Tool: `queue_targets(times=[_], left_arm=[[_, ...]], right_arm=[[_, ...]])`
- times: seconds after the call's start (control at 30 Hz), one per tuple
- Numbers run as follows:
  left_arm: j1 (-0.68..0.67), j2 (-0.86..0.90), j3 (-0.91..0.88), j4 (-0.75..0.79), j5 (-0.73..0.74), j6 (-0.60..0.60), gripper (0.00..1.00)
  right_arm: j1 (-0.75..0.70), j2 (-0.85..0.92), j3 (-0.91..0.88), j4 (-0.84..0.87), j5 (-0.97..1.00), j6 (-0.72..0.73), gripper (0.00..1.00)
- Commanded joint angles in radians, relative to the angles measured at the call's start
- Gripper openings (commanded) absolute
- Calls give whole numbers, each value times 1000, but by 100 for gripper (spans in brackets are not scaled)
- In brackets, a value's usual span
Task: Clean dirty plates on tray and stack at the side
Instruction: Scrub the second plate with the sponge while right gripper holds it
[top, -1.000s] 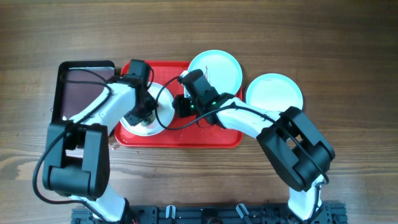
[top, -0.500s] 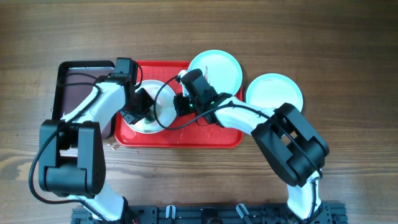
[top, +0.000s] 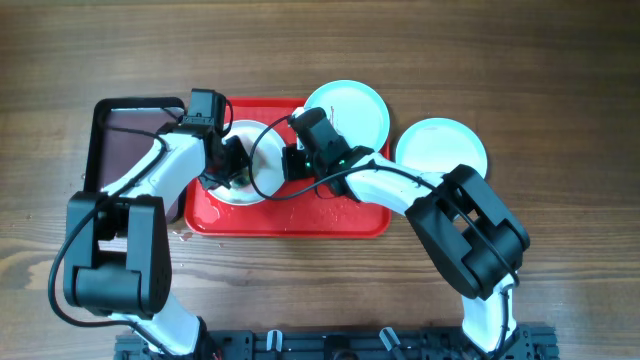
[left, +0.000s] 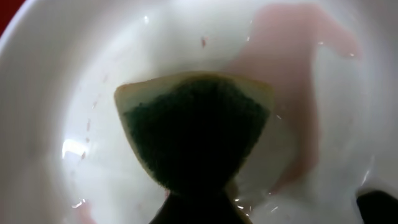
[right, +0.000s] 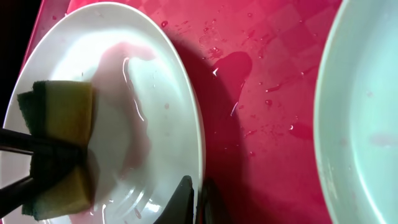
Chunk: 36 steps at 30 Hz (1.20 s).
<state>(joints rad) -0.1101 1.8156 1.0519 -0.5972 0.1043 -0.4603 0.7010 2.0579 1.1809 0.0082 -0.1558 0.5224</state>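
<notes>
A white plate (top: 262, 168) lies on the left part of the red tray (top: 330, 218). My left gripper (top: 228, 165) is shut on a yellow and green sponge (left: 196, 127) pressed onto the plate's wet, pink-smeared inside (left: 323, 99). My right gripper (right: 198, 199) is shut on the white plate's rim (right: 186, 124); the sponge also shows in the right wrist view (right: 62, 146). A pale turquoise plate (top: 352, 110) rests over the tray's far right edge; its rim shows in the right wrist view (right: 360, 112). A second turquoise plate (top: 441, 147) lies on the table right of the tray.
A black tray with a brownish inside (top: 125, 145) stands left of the red tray. Water drops lie on the red tray floor (right: 261, 68). Cables run over the tray between both wrists.
My left gripper with the sponge has moved a little toward the far side of the white plate. The right gripper has closed on the rim.
</notes>
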Motion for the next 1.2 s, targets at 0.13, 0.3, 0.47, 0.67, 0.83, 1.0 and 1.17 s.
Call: queue_targets(times=[0.13, 0.3, 0.47, 0.67, 0.83, 1.0, 1.17], left_arm=[[16, 41, -24, 25, 287, 428, 4], [16, 42, -24, 23, 392, 483, 4], [43, 42, -24, 18, 129, 265, 4], [106, 41, -9, -93, -227, -45, 4], [140, 41, 35, -186, -327, -79, 4], [130, 41, 54, -181, -247, 4, 4], [88, 42, 53, -143, 105, 233, 4]], right_arm=[[6, 20, 5, -21, -27, -24, 4], [6, 20, 5, -21, -27, -24, 4], [6, 20, 5, -22, -27, -25, 4], [6, 20, 5, -24, -27, -25, 4], [6, 20, 5, -24, -27, -24, 4], [6, 20, 5, -24, -27, -23, 4], [6, 20, 5, -24, -27, -23, 4]])
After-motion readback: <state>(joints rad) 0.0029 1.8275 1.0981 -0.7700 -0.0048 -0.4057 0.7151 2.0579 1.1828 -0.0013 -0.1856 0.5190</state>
